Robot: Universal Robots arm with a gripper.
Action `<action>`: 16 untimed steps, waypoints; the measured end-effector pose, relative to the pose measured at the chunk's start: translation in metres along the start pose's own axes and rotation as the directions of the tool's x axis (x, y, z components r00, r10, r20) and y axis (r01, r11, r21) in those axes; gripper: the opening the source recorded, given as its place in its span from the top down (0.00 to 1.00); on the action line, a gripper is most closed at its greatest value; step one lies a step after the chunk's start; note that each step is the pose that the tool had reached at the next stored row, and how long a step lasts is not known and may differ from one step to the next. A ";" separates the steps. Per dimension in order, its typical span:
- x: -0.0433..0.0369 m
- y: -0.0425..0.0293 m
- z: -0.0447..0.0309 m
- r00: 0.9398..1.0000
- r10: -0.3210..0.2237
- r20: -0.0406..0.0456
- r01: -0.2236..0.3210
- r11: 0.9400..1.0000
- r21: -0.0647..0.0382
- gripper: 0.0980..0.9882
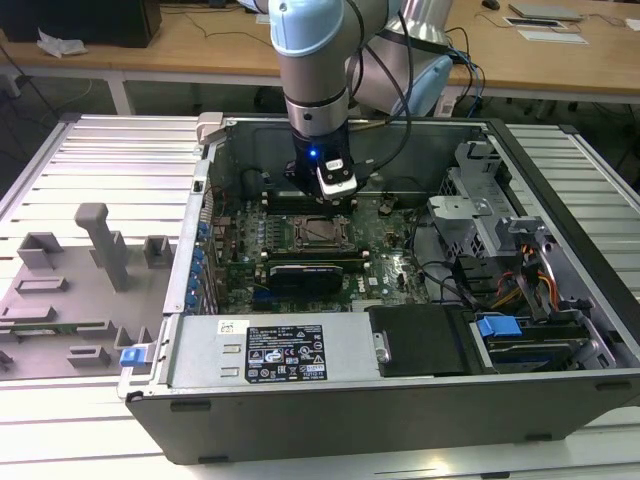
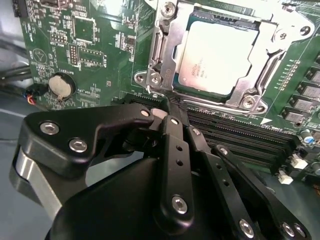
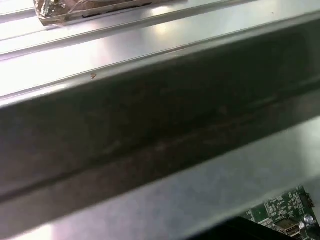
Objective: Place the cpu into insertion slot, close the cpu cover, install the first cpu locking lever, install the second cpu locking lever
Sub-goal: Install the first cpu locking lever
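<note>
My black jointed claw point(image 2: 169, 107), fingers pressed together and empty, hovers at the socket's edge. The silver-grey square cpu point(image 2: 220, 52) sits in the dark-framed insertion slot point(image 2: 176, 57). A sideways slip could gouge the green motherboard point(image 2: 100, 55).

Looks like a robotics lab to me: robot arm point(image 1: 315, 60) hanging over an opened desktop PC case point(image 1: 400, 420) on a ribbed aluminium worktop point(image 1: 110, 150). Grey holder jigs point(image 1: 105, 245) sit toward its edge at the exterior view's left, with wooden office desks point(image 1: 200, 45) behind.
</note>
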State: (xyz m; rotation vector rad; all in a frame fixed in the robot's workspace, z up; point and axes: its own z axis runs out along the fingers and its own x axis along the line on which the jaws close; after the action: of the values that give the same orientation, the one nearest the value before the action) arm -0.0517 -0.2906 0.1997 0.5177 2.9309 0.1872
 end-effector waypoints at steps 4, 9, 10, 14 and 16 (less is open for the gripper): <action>0.0000 -0.0003 0.0003 1.000 0.011 0.002 -0.011 1.000 0.002 0.99; -0.0001 -0.0013 0.0002 1.000 0.014 0.002 -0.014 1.000 0.002 0.99; -0.0001 -0.0014 0.0002 1.000 0.014 0.002 -0.014 1.000 0.002 0.99; 0.0003 -0.0018 0.0000 1.000 0.015 0.002 -0.015 1.000 -0.002 0.99; 0.0003 -0.0018 0.0001 1.000 0.015 0.001 -0.015 1.000 -0.003 0.99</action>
State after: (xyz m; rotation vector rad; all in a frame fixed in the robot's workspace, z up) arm -0.0525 -0.2922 0.1993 0.5394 2.9256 0.1930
